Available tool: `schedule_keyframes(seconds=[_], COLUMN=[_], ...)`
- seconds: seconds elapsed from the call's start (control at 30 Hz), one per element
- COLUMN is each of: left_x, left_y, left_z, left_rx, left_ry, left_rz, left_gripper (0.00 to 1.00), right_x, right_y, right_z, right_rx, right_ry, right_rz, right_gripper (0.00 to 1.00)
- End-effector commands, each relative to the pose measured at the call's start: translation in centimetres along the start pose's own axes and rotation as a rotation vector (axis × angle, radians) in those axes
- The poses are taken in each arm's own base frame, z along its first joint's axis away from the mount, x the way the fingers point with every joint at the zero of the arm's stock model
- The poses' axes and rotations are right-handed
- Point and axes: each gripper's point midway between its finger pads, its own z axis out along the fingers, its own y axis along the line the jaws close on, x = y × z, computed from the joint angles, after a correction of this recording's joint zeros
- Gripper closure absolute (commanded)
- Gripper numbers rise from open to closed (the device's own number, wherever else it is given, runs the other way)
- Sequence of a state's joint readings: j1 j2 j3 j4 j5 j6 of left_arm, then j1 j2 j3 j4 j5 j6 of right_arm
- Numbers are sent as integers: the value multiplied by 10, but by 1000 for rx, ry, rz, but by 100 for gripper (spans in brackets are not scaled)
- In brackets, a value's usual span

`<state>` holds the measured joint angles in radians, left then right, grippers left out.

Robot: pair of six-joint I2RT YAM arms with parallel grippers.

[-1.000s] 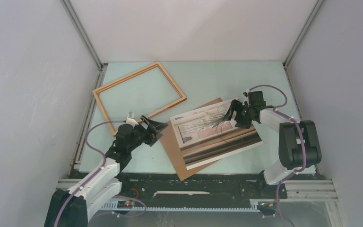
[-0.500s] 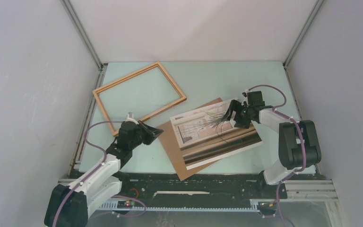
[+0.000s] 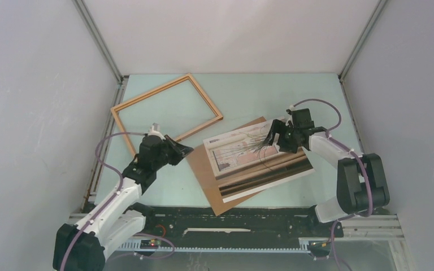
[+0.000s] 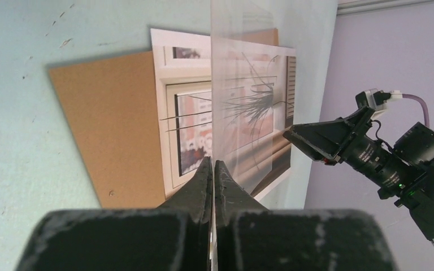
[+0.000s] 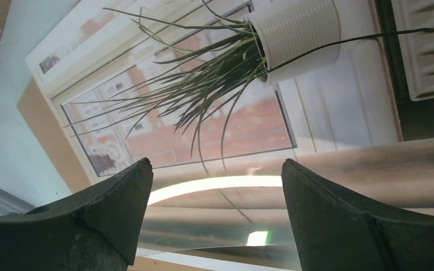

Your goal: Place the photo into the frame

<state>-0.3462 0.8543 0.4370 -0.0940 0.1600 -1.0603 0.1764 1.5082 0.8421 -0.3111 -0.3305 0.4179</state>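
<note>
The photo [image 3: 257, 158] lies face up on the brown backing board [image 3: 203, 169] at the table's middle right; its plant print fills the right wrist view [image 5: 231, 113]. The wooden frame [image 3: 150, 92] lies flat at the back left, with nothing inside it. My left gripper [image 3: 181, 151] is just left of the board, shut on the edge of a clear sheet [image 4: 248, 84] that reaches from the jaws [image 4: 212, 164] out over the photo [image 4: 186, 124]. My right gripper [image 3: 274, 138] hovers open above the photo's far end, with nothing between its fingers [image 5: 215, 164].
Grey walls close the table in on the left, back and right. The frame's left corner lies close to the left wall. The backing board [image 4: 113, 124] sticks out beyond the photo toward the near edge and the left.
My left gripper has closed from open onto the clear sheet's edge, and its arm has lifted a little. The right gripper has shifted slightly left and stays open.
</note>
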Motion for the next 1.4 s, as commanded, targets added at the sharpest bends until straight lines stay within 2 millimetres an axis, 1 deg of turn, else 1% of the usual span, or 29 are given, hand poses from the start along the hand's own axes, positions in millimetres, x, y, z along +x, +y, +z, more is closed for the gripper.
schedule_keyframes(seconds=[0.0,0.17,0.23,0.33,0.5,0.63,0.73,0.83,0.93,1.0,1.07,1.23,1.33,1.37], left_x=[-24,-48,-59,-79,-110,-133,-151,-170,-185,-194,-209,-242,-263,-271], left_y=[-35,-43,-49,-52,-50,-38,-34,-35,-38,-41,-40,-22,-5,4], left_z=[-12,-22,-25,-28,-26,-20,-18,-16,-14,-17,-22,-27,-26,-24], left_rx=[82,73,85,81,52,17,8,7,15,14,2,-50,-67,-78], left_ry=[-55,-72,-77,-99,-94,-78,-93,-107,-114,-121,-151,-205,-228,-239], left_rz=[84,121,141,163,191,186,187,180,193,219,249,261,223,202], left_gripper=[100,100,100,100,100,100,100,100,100,100,100,100,100,100], right_x=[-9,-15,-16,-17,-18,-18,-17,-19,-20,-20,-21,-23,-24,-23], right_y=[0,1,3,4,5,6,3,1,-1,-3,-6,-11,-12,-13], right_z=[-14,-26,-28,-28,-29,-30,-30,-29,-29,-29,-28,-27,-25,-25], right_rx=[72,91,81,77,67,58,65,62,71,78,90,100,102,101], right_ry=[-84,-135,-149,-154,-152,-166,-166,-176,-179,-182,-185,-184,-185,-183], right_rz=[-63,-78,-80,-78,-69,-70,-64,-53,-49,-47,-45,-30,-31,-27], right_gripper=[9,9,9,9,9,9,9,9,9,9,9,9,9,9])
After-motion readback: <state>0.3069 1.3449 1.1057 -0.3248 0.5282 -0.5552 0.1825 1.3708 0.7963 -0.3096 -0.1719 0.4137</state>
